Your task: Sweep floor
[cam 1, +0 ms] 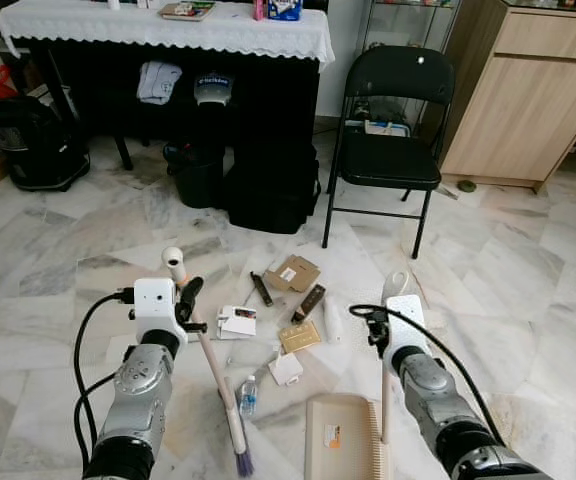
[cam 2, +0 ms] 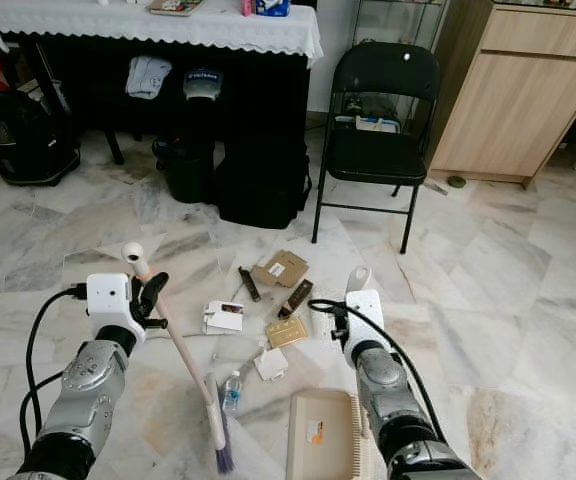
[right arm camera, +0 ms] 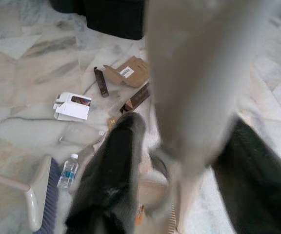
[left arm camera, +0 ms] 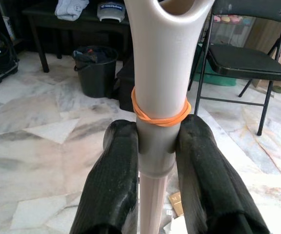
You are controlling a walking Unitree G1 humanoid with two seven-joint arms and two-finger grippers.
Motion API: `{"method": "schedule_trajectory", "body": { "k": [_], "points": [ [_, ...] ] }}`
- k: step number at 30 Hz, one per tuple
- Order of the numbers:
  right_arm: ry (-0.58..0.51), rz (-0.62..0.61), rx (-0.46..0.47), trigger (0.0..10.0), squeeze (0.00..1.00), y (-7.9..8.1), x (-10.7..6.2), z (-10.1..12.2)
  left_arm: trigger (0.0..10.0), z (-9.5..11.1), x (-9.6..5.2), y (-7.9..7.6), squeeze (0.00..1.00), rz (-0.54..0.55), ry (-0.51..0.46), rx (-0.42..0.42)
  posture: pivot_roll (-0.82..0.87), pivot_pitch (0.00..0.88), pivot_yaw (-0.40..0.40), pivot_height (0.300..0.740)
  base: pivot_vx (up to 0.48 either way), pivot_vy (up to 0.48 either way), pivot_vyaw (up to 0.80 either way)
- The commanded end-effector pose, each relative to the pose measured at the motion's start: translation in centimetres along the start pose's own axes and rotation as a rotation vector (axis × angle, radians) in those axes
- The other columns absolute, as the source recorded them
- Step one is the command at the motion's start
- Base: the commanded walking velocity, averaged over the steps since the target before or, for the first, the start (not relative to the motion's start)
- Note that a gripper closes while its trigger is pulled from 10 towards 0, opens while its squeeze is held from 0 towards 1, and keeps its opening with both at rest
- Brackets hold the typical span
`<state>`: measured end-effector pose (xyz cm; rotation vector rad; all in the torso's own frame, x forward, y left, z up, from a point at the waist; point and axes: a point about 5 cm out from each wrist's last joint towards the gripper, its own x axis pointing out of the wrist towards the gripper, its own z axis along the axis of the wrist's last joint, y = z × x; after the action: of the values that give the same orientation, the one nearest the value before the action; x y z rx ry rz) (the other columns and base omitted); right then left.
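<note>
Marble floor (cam 1: pixel 528 270) open rightward; left fingers (left arm camera: pixel 113 185) pinching broom (cam 1: pixel 230 415), right fingers (right arm camera: pixel 113 170) dustpan handle (cam 1: pixel 386 385).

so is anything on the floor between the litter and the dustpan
Nothing visible blocks it. The broom head and a small water bottle lie left of the dustpan; the cardboard scraps sit just beyond its mouth.

The right wrist view is blurred: the pale dustpan handle (right arm camera: pixel 199 87) smears across the right pincer (right arm camera: pixel 179 165) (its grip stays unclear). The dustpan (cam 1: pixel 340 440) runs off the bottom edge. Items on the tabletop (cam 1: pixel 168 30) are cropped.
</note>
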<state>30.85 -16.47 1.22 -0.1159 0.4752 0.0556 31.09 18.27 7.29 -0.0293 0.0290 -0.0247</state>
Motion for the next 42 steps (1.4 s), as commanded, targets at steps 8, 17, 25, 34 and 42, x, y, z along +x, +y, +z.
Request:
{"method": "schedule_trajectory", "body": {
  "k": [8, 17, 25, 34, 42],
  "points": [
    [-0.01, 0.014, 0.002, 10.0, 1.0, 0.2, 0.0, 0.3, 10.0, 0.8, 0.3, -0.2, 0.0, -0.016, -0.03, 0.004, 0.04, 0.0, -0.05, 0.74, 0.0, 0.0, 0.0],
    [-0.005, 0.053, -0.022, 10.0, 0.0, 0.4, -0.1, 0.5, 10.0, 0.8, 0.4, -0.3, 0.0, -0.017, -0.032, 0.003, 0.04, 0.0, -0.053, 0.74, 0.0, 0.0, 0.0],
    [-0.014, 0.078, -0.036, 10.0, 0.0, 0.0, -0.2, 1.2, 10.0, 0.9, 0.4, -0.3, 0.0, -0.018, -0.035, 0.004, 0.04, 0.0, -0.054, 0.74, 0.0, 0.0, 0.0],
    [-0.01, 0.118, -0.056, 10.0, 0.0, 0.1, -0.8, 1.5, 10.0, 0.9, 0.5, -0.4, 0.0, -0.02, -0.034, 0.001, 0.03, 0.0, -0.055, 0.74, 0.0, 0.0, 0.0],
    [-0.009, 0.12, -0.059, 10.0, 0.0, 0.0, -1.2, 1.8, 10.0, 0.9, 0.5, -0.4, 0.0, -0.019, -0.036, 0.0, 0.03, 0.0, -0.057, 0.74, 0.0, 0.0, 0.0]
  ]
}}
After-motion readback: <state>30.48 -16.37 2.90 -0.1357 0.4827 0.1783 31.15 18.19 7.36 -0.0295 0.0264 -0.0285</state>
